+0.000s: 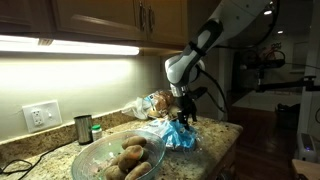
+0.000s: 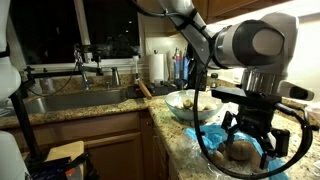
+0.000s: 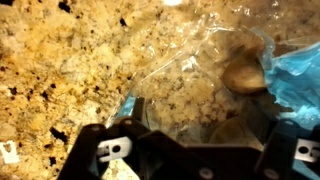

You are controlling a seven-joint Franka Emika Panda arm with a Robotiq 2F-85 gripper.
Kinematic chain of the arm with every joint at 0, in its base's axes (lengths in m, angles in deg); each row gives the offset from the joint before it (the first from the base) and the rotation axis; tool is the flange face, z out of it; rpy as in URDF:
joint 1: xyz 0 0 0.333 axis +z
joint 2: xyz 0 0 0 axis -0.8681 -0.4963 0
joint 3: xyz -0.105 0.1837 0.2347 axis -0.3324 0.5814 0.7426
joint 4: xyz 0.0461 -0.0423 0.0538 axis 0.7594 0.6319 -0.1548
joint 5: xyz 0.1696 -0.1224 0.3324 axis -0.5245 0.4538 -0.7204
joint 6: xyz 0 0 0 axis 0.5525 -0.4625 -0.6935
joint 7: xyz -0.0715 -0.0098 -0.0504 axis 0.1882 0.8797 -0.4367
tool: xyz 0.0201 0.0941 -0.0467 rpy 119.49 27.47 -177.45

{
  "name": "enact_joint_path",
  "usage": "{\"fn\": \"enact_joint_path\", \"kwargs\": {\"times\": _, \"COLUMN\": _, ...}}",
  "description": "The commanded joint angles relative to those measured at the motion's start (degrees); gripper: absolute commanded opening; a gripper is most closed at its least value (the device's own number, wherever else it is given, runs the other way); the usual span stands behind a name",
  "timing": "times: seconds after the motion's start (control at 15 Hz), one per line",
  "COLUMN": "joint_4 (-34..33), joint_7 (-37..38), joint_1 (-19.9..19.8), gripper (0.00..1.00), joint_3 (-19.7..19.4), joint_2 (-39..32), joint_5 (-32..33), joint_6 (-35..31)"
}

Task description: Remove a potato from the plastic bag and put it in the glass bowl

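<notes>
The plastic bag (image 1: 175,135) lies crinkled on the granite counter, clear with a blue part, and it also shows in an exterior view (image 2: 232,152). In the wrist view the bag (image 3: 200,60) holds a brown potato (image 3: 245,76), and a second potato (image 3: 228,128) lies under the plastic between my fingers. My gripper (image 3: 200,150) is open, straight over the bag and down at it (image 1: 183,120) (image 2: 250,143). The glass bowl (image 1: 92,152) stands beside the bag with several potatoes in it. It also shows behind the gripper in an exterior view (image 2: 172,101).
A small dark metal cup (image 1: 83,128) stands by the wall behind the bowl, near a wall outlet (image 1: 40,115). A sink (image 2: 70,100) with a tap is along the counter. The counter edge (image 1: 225,140) is close to the bag.
</notes>
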Motion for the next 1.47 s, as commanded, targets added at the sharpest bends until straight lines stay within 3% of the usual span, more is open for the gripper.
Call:
{"fn": "enact_joint_path", "kwargs": {"times": 0.0, "joint_4": -0.37, "joint_7": 2.07, "joint_1": 0.32, "gripper": 1.00, "joint_3": -0.35, "joint_2": -0.63, "joint_5": 0.37, "joint_6": -2.06}}
{"fn": "enact_joint_path", "kwargs": {"times": 1.4, "joint_4": -3.52, "joint_7": 2.00, "joint_1": 0.11, "gripper": 1.00, "joint_3": 0.80, "joint_2": -2.76, "joint_5": -1.39, "joint_6": -2.95}}
